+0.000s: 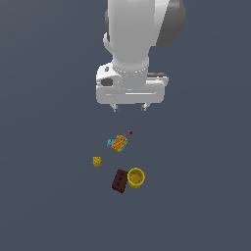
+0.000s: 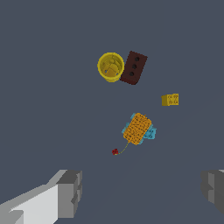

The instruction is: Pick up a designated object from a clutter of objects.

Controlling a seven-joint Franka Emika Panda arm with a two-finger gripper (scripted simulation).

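1. Gripper (image 1: 129, 108) hanging above the bench (image 1: 44, 196), fingers spread wide and empty, well clear of every toy.
2. Orange block (image 1: 119, 142) lying flat on the bench, just below the gripper in the exterior view, at the near end of the clutter; studded face up, turned at a slant to the fingers in the wrist view (image 2: 137, 128).
3. Cyan brick (image 2: 151, 132) peeking out from under or beside the orange block, touching it; hard to tell which sits on which.
4. Tiny red bit (image 2: 115, 152) just beside the block, joined by what looks like a thin line; too small to identify.
5. Yellow cube (image 1: 97, 161) apart on the exterior view's left; dark red brick (image 1: 119, 181) and yellow cup (image 1: 136, 177) side by side farther off, no obstacle.
6. Probably light, stiff and hard like a plastic toy; nothing fragile. Smooth sides likely slippery, studs no help for side pinching.
7. Best taken across the short width, on the two long plain edges, after turning the wrist to match the slant.
8. Risk: pinching the cyan brick along with it, or nudging the thin block flat under a finger.
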